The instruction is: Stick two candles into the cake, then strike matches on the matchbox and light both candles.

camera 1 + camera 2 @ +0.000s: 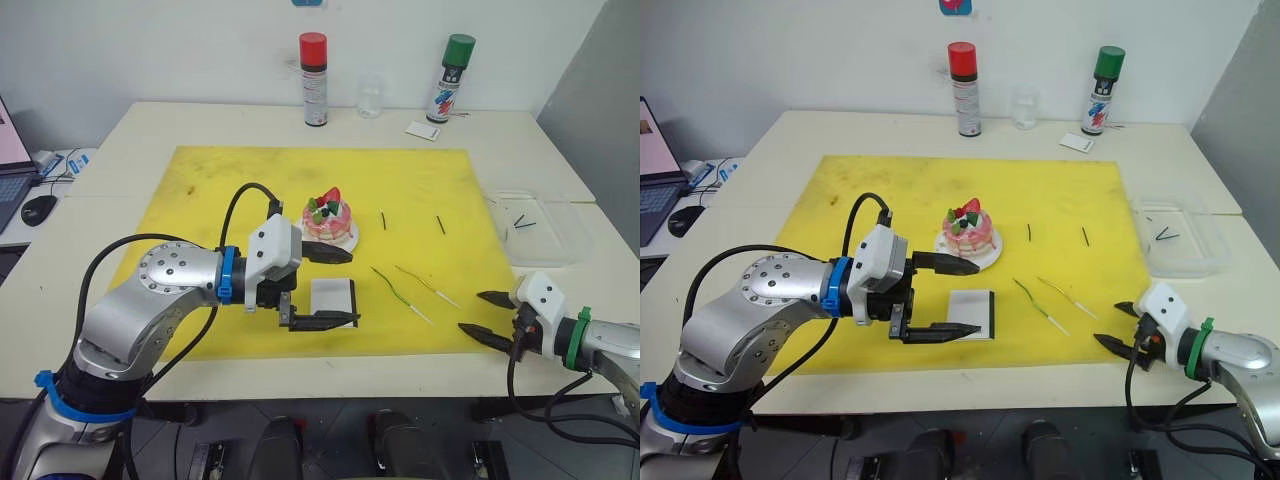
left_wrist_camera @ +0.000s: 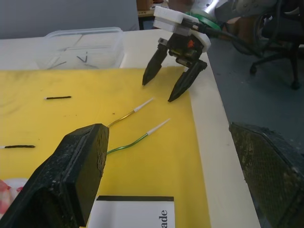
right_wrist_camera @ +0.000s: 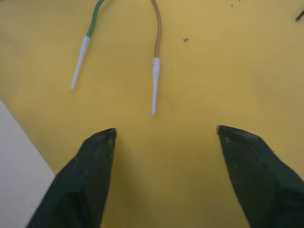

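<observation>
The pink cake [image 1: 329, 218] sits on its white plate [image 1: 349, 239] in the middle of the yellow mat [image 1: 220, 185]. The matchbox [image 1: 332, 296] lies just in front of it. My left gripper [image 1: 355, 288] is open, its two fingers straddling the matchbox above it without touching. Two candles [image 1: 392, 284] [image 1: 428, 286] lie side by side on the mat to the right of the box. Two matches [image 1: 383, 221] [image 1: 440, 225] lie beyond them. My right gripper [image 1: 469, 311] is open and empty at the mat's right front corner, its tips pointing at the candles' pale ends [image 3: 155, 85].
A red-capped can [image 1: 314, 80], a clear glass [image 1: 370, 96], a green-capped can [image 1: 451, 80] and a small white card [image 1: 423, 130] stand along the back. A clear plastic tray [image 1: 540, 230] with small dark sticks sits right of the mat. A mouse [image 1: 38, 208] lies far left.
</observation>
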